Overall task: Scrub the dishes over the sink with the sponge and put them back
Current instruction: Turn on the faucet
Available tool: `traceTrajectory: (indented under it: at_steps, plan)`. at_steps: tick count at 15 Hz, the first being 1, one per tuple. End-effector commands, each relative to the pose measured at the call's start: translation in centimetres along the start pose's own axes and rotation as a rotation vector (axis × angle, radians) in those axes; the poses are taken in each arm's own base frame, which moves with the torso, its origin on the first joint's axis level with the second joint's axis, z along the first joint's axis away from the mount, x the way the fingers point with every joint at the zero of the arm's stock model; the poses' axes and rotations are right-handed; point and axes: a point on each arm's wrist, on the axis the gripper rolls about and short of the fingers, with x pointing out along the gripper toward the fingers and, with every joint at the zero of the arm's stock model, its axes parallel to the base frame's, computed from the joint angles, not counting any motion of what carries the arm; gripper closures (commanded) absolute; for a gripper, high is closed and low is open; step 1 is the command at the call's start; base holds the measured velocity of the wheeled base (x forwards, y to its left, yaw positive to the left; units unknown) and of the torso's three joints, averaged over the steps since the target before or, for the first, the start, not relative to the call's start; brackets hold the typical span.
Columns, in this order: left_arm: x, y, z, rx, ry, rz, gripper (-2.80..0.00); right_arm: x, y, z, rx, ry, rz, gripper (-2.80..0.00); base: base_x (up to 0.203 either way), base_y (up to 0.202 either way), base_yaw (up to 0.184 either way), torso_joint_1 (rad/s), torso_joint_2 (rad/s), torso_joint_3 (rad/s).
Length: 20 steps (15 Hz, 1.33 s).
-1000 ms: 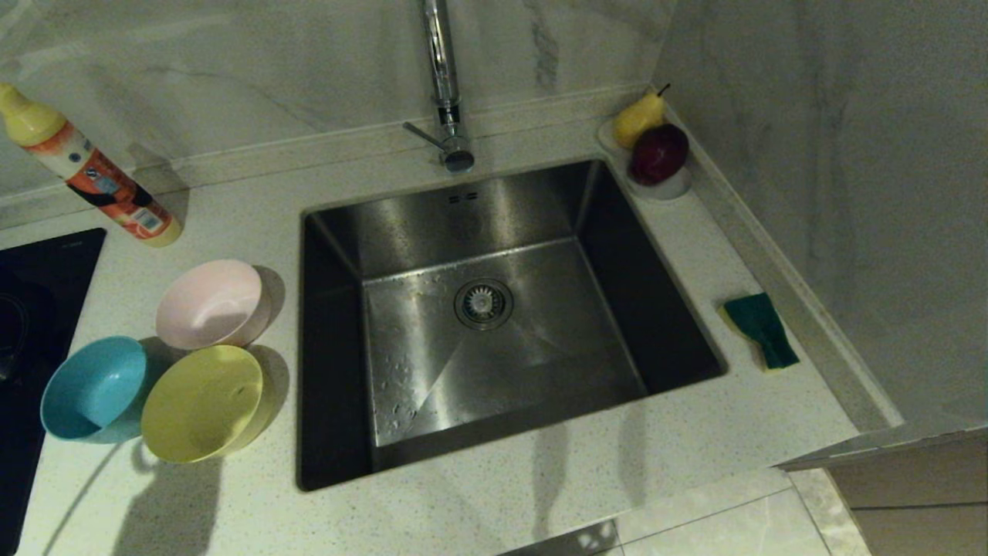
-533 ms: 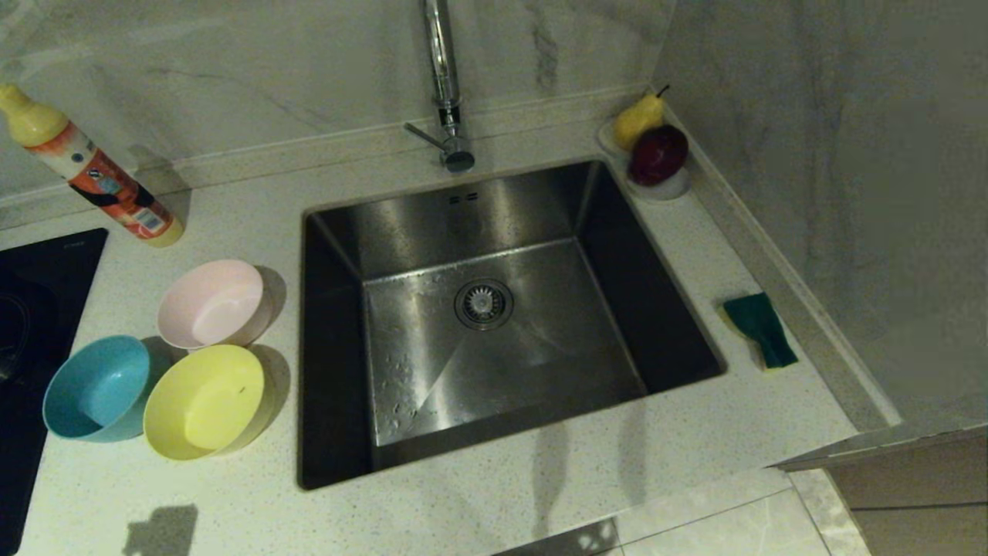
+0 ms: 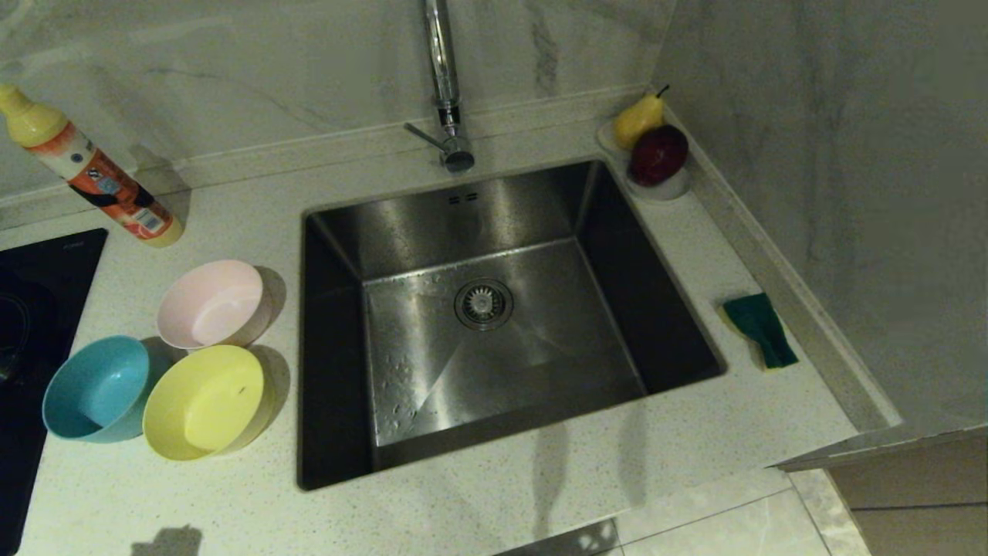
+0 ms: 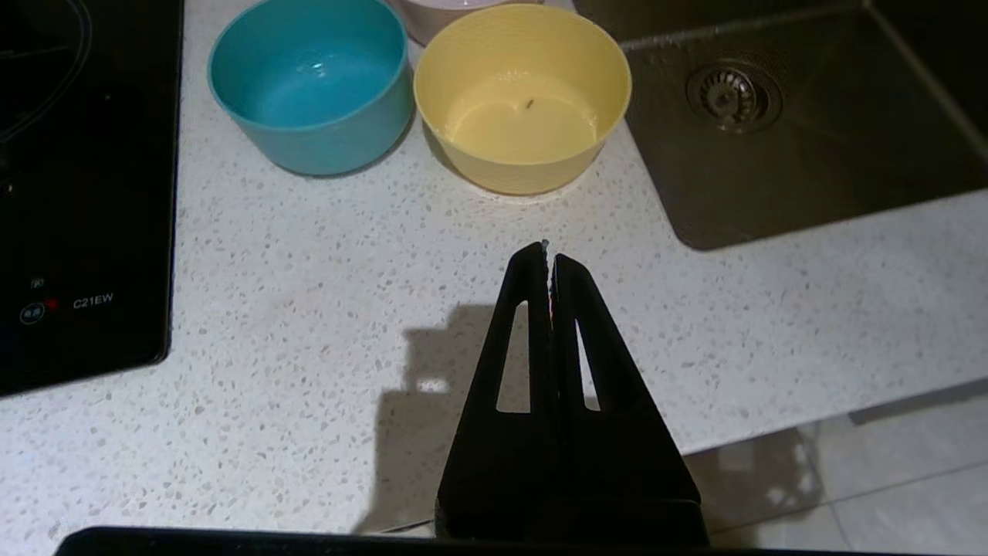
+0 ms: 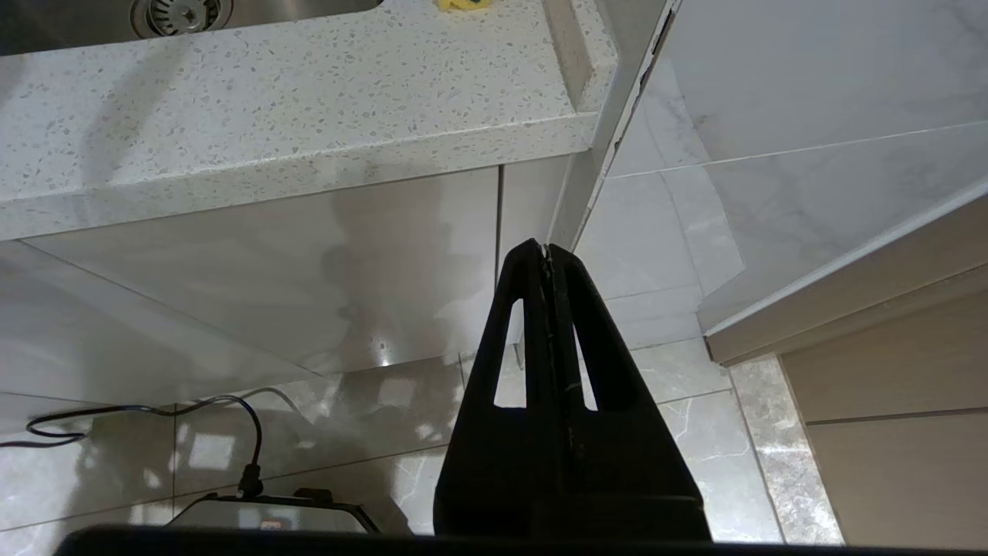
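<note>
Pink bowl (image 3: 210, 303), blue bowl (image 3: 96, 388), yellow bowl (image 3: 204, 401): clustered upright on counter (image 3: 478, 502) beside sink's (image 3: 494, 324) left edge. Sponge (image 3: 760, 330): green side up, near counter's right edge, by wall. Left gripper (image 4: 549, 249): above counter's front edge, before yellow bowl, fingers pressed together, empty. Right gripper (image 5: 546, 251): below counter's front right corner, fingers pressed together, empty.

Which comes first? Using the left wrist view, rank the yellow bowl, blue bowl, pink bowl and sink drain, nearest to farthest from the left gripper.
From the left gripper, shut above the counter's front:
1. Yellow bowl, straight ahead, nearest.
2. Blue bowl, beside the yellow one, toward the cooktop.
3. Pink bowl, behind the other bowls.
4. Sink drain, in the basin, farthest.
</note>
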Motion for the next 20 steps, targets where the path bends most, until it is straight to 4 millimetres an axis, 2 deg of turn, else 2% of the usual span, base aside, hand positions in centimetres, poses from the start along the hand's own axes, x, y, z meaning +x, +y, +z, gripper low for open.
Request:
traceTrajectory:
  at_steps: [1,16,18,20]
  plan:
    - [0.2,0.0,-1.1,-0.028,0.043,0.003,0.00,0.0,0.0,0.0,-0.001,0.000,0.001,0.00,0.000,0.000,0.000,0.000,0.00,0.000]
    - [0.3,0.0,-0.9,-0.032,0.023,0.002,0.00,0.0,0.0,0.0,0.000,0.000,0.001,0.00,0.000,0.000,0.000,0.000,0.00,0.000]
    - [0.2,0.0,0.1,-0.038,-0.045,0.002,0.00,0.0,0.0,0.0,0.000,-0.001,0.000,0.00,0.000,0.000,0.000,0.000,0.00,0.000]
    - [-0.7,0.1,3.4,-0.039,-0.170,0.001,0.00,0.0,0.0,0.0,0.000,0.001,0.001,0.00,0.000,0.000,0.000,0.000,0.00,0.000]
